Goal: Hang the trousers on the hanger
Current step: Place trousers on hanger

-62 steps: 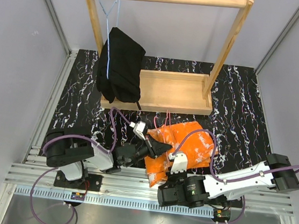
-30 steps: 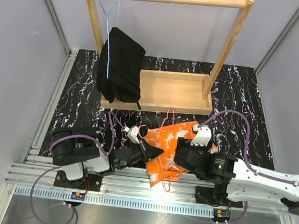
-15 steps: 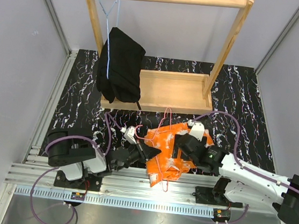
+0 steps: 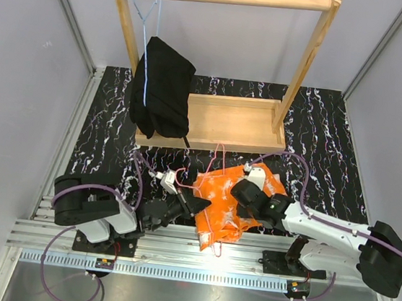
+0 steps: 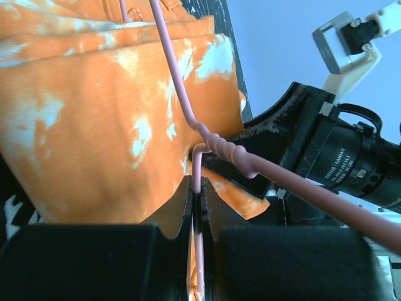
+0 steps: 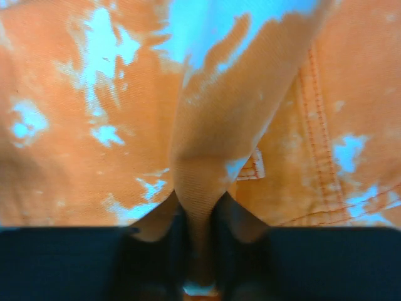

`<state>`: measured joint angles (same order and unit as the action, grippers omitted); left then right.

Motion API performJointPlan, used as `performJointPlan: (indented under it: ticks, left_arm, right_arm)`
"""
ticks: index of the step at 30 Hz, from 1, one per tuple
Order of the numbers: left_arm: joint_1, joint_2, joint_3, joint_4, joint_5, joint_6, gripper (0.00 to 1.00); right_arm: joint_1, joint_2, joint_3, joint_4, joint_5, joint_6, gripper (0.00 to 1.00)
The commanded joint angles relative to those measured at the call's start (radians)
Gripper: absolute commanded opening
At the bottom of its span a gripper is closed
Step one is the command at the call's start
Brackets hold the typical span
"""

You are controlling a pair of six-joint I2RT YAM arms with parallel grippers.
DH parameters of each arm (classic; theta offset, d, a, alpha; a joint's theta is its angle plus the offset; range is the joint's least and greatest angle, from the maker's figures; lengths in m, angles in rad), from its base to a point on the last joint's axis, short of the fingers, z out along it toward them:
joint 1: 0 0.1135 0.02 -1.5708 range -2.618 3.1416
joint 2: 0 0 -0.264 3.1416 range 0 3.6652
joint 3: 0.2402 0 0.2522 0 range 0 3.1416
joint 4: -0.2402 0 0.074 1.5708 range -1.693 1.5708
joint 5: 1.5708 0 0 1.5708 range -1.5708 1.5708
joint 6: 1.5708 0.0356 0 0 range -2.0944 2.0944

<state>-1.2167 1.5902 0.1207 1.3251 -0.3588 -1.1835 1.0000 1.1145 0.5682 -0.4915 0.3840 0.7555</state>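
Evidently the left gripper [image 5: 196, 191] is clamped on the thin wire of the hanger [image 5: 173, 81], its twisted neck just ahead of the fingertips. The right gripper [image 6: 198, 207] pinches a raised fold of the trousers [image 6: 94, 94], which lie bunched between the two hands. The cloth looks soft, limp and light, likely to sag and slip, so a thick seam or waistband is the surer hold. The springy wire may twist.

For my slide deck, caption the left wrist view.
Left gripper pinching the pink hanger wire over the orange trousers, right arm alongside.
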Motion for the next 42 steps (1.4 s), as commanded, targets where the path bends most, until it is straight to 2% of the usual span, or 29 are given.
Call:
performJointPlan:
  ticks: [1,3,8,12,15,18,23,31,37,42]
  left_arm:
    - [0.003,-0.047,-0.055,0.316,-0.091,0.022,0.00]
    - [0.006,-0.076,-0.070,0.275,-0.115,-0.001,0.00]
    - [0.006,-0.200,-0.049,-0.077,-0.157,-0.021,0.00]
    - [0.006,-0.327,0.036,-0.488,-0.207,0.021,0.00]
    - [0.005,-0.423,0.123,-0.713,-0.256,0.073,0.00]
    - [0.005,-0.501,0.157,-0.863,-0.305,0.113,0.00]
    - [0.005,-0.585,0.163,-1.018,-0.359,0.113,0.00]
    - [0.005,-0.608,0.184,-1.096,-0.396,0.120,0.00]
    - [0.005,-0.633,0.237,-1.185,-0.408,0.136,0.00]
    - [-0.024,-0.654,0.321,-1.257,-0.425,0.202,0.00]
  right_arm:
    - [-0.008,0.037,0.044,0.042,-0.040,-0.013,0.19]
    - [-0.006,0.045,0.094,0.016,-0.030,-0.028,0.00]
    - [-0.008,0.036,0.287,-0.125,0.021,-0.103,0.00]
    - [-0.014,0.053,0.438,-0.232,0.056,-0.148,0.00]
    - [-0.021,0.070,0.508,-0.275,0.076,-0.176,0.00]
    - [-0.032,0.080,0.555,-0.311,0.096,-0.193,0.00]
    - [-0.073,0.058,0.601,-0.360,0.113,-0.219,0.00]
    - [-0.150,-0.016,0.598,-0.433,0.136,-0.242,0.00]
    - [-0.274,-0.062,0.540,-0.449,0.106,-0.268,0.00]
    - [-0.404,-0.050,0.469,-0.392,0.043,-0.286,0.00]
